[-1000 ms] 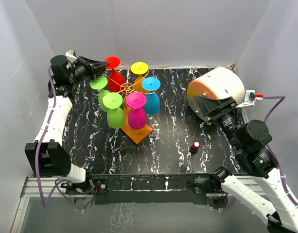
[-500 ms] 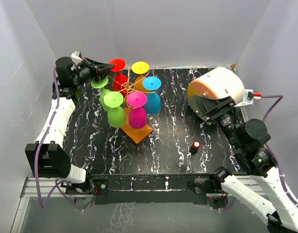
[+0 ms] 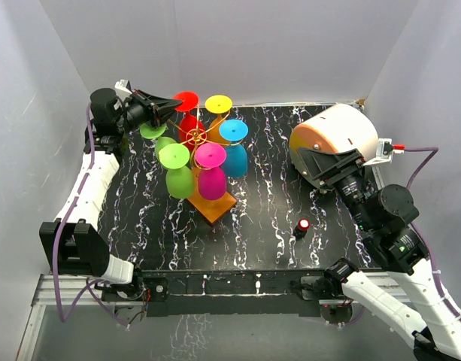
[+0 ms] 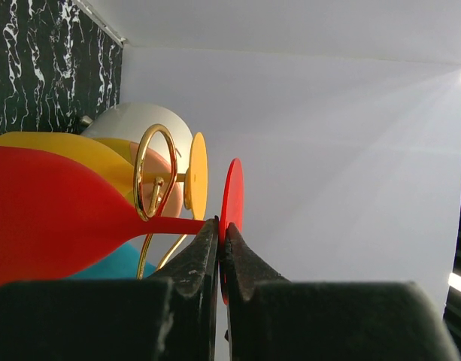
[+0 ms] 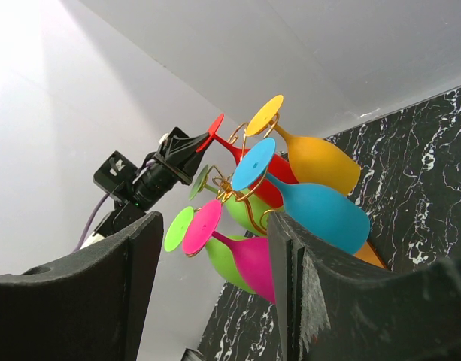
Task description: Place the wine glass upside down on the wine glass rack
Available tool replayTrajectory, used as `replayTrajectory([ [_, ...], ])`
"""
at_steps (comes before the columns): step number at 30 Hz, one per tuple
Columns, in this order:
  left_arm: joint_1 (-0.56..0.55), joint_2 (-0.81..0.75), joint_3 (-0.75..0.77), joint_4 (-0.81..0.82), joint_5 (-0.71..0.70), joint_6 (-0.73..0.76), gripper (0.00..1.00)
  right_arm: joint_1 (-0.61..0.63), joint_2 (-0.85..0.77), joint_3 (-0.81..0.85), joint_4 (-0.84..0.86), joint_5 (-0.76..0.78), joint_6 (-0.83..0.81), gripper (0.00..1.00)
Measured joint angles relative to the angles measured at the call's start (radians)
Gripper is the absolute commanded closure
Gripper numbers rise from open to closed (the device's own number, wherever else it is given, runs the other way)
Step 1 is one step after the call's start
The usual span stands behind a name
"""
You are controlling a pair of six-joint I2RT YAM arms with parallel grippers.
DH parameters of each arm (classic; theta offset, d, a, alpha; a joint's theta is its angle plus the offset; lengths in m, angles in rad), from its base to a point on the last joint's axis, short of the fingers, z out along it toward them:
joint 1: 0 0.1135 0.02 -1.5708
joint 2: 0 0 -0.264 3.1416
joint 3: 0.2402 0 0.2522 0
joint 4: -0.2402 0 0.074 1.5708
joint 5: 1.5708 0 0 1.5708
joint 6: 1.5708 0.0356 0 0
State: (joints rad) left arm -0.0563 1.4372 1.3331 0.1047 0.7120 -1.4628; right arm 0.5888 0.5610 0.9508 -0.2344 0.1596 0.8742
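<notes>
Nearest the bases, the right gripper (image 5: 211, 248) idles with its fingers wide apart and nothing between them. It sits at the right side of the black marbled table (image 3: 155, 226) against a white domed object (image 3: 343, 131), with a small red-capped object (image 3: 303, 225) lying a little nearer. It has no part in this step and is best left where it is. Further in stands the wine glass rack (image 3: 219, 207), its near arms carrying a light-green glass (image 3: 177, 179) and a magenta glass (image 3: 212, 182), both bowl-down. At the far left the left gripper (image 4: 219, 226) is clamped tight on the edge of the red wine glass's foot. The glass is inverted and its stem crosses the lower end of a gold scroll (image 4: 137, 177) — whether it sits fully inside the curl I cannot tell. The work now, as I judge it, is the seating: slide the stem along the wire until the foot overhangs the scroll on both sides, lower until the foot bears the weight, and only then ease the jaws apart. The yellow glass (image 4: 65, 150) hangs just beside — so the retreat should run straight back along the gripper's own line, with no sideways swing that could knock a neighbour or rock the stand.
</notes>
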Motion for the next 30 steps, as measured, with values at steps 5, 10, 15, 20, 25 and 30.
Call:
replayTrajectory([
  [5, -0.011, 0.013, 0.018, 0.000, -0.010, 0.000, 1.00, 0.000, -0.002, 0.000, 0.000, 0.000, 0.000, 0.44],
  [10, -0.037, 0.042, 0.048, 0.006, -0.021, 0.000, 1.00, 0.000, -0.003, 0.000, 0.000, 0.001, 0.000, 0.44],
  [15, -0.052, 0.084, 0.085, 0.005, -0.036, 0.007, 1.00, 0.000, -0.004, -0.006, 0.000, 0.001, 0.000, 0.44],
  [20, -0.053, 0.110, 0.117, -0.004, -0.051, 0.019, 1.00, 0.000, -0.005, -0.013, -0.001, 0.002, 0.000, 0.44],
  [25, -0.053, 0.129, 0.161, -0.054, -0.089, 0.055, 1.00, 0.000, -0.018, -0.013, -0.002, 0.006, 0.000, 0.44],
  [30, -0.053, 0.133, 0.194, -0.098, -0.122, 0.089, 1.00, 0.000, -0.025, -0.013, -0.002, 0.010, 0.000, 0.44],
])
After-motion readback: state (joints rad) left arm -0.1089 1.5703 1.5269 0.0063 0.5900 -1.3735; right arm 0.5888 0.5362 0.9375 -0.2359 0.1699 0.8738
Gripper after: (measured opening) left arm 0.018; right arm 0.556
